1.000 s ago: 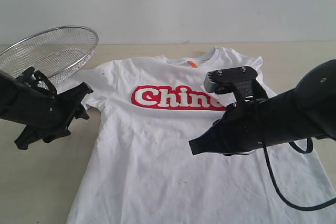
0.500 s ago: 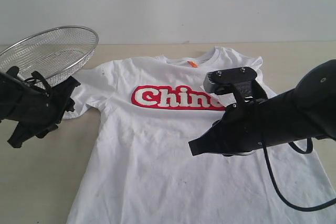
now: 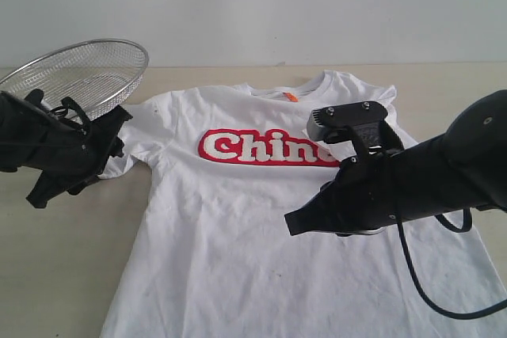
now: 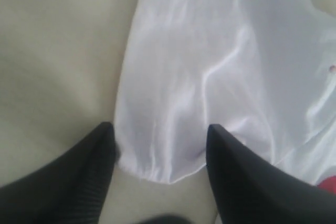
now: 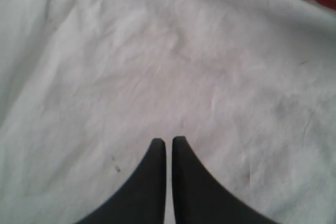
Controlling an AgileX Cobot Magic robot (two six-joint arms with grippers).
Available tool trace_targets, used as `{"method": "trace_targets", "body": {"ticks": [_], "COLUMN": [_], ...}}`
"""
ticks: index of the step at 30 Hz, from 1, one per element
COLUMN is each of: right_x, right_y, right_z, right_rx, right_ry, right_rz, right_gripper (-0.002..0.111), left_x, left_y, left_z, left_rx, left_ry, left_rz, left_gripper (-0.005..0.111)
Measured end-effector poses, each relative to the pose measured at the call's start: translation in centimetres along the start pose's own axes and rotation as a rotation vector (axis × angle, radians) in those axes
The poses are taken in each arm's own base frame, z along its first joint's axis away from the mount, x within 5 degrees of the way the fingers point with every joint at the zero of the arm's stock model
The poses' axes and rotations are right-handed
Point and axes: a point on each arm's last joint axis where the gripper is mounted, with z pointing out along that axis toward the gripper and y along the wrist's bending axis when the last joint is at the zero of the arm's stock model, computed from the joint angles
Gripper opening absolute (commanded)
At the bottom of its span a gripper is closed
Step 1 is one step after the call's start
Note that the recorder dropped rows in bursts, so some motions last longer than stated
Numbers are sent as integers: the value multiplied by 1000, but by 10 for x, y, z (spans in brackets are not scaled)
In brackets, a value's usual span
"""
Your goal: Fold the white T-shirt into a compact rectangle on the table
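The shirt (image 3: 230, 235) lies flat, front up, on the counter (image 3: 55, 275), its right sleeve folded in over the front, its hem nearest. Over its plain middle hangs the right arm (image 3: 396, 187), its jaws closed together and empty, above white cloth just below the red lettering (image 3: 238, 146). Farther left, the left arm (image 3: 47, 152) holds its jaws half open, straddling the sleeve (image 4: 173, 103) end; whether they touch it is unclear. Behind it stands a mesh basket (image 3: 79, 73).
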Motion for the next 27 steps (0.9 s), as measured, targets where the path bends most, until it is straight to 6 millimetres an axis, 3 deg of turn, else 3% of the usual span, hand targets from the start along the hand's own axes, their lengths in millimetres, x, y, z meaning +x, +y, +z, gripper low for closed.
{"method": "trace_targets", "body": {"ticks": [9, 16, 27], "right_x": [0, 0, -1], "right_y": [0, 0, -1], "right_z": [0, 0, 0], "right_rx": [0, 0, 15], "right_ry": [0, 0, -12], "right_rz": [-3, -3, -4], "right_gripper": [0, 0, 0], "left_x": [0, 0, 0], "left_y": [1, 4, 2], "left_z": [7, 12, 14], "left_rx": [-14, -30, -8], "left_ry": [-12, -25, -18], "left_rz": [12, 25, 157], "left_gripper": [42, 6, 5]}}
